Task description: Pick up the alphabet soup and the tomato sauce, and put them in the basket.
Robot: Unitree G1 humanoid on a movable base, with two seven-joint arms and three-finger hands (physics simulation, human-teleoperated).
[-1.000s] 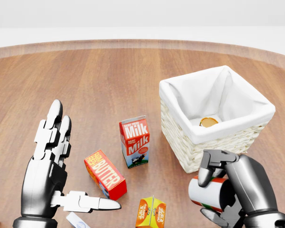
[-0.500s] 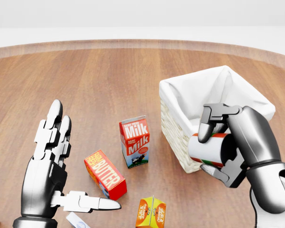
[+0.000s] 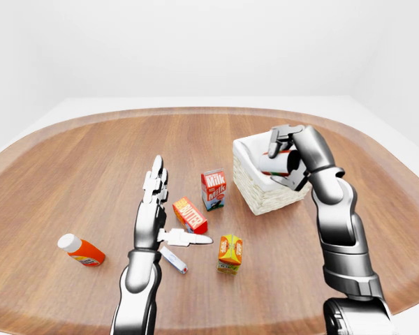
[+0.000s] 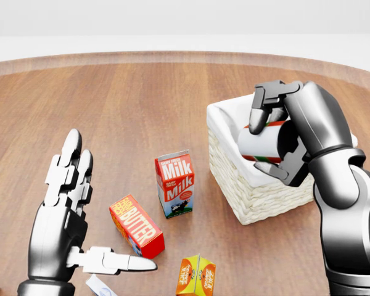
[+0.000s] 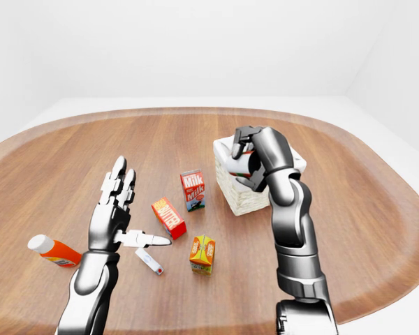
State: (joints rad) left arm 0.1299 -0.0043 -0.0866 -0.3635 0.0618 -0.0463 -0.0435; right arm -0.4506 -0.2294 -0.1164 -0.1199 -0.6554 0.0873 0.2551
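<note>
Closest to the robot, low in the head view, a small orange juice box (image 4: 195,275) stands on the brown wooden table (image 4: 142,105). At about ten o'clock from it is the left hand (image 4: 68,216), with its fingers spread wide and flat and nothing in it. A white tube (image 3: 173,259) lies by that hand, and an orange bottle (image 3: 82,250) lies well apart at nine o'clock in the left-eye view. A red butter box (image 4: 137,226) lies just beside the thumb. A milk carton (image 4: 174,183) stands up at one o'clock from the butter. Farther off sits the basket (image 4: 259,196) with its white cloth. The right hand (image 4: 283,139) has its fingers wrapped around a can (image 4: 260,143), over the basket.
</note>
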